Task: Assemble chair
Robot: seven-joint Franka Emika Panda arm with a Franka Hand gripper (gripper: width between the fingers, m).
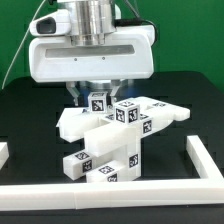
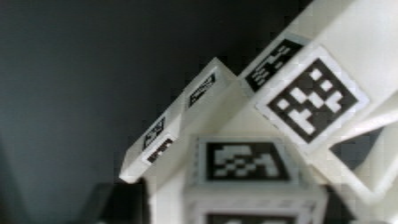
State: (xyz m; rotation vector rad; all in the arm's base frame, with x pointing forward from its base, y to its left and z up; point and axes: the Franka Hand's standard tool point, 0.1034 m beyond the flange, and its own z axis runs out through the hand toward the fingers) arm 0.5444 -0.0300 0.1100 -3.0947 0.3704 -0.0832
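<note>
The black counter (image 1: 30, 150) fills the scene, with low white border rails (image 1: 120, 197) along its near edge and its right side. The big white gripper (image 1: 97, 93) hangs over the middle of the counter. Right under it sits the chair (image 1: 112, 140), a pile of white blocky pieces with black-and-white square tags (image 1: 98, 101), joined crosswise. One flat slab sticks out to the exterior view's right, and leg bars point down toward the near edge. The jaws reach down to the top tagged piece, one on each side. I cannot tell if they are pinching it.
</note>
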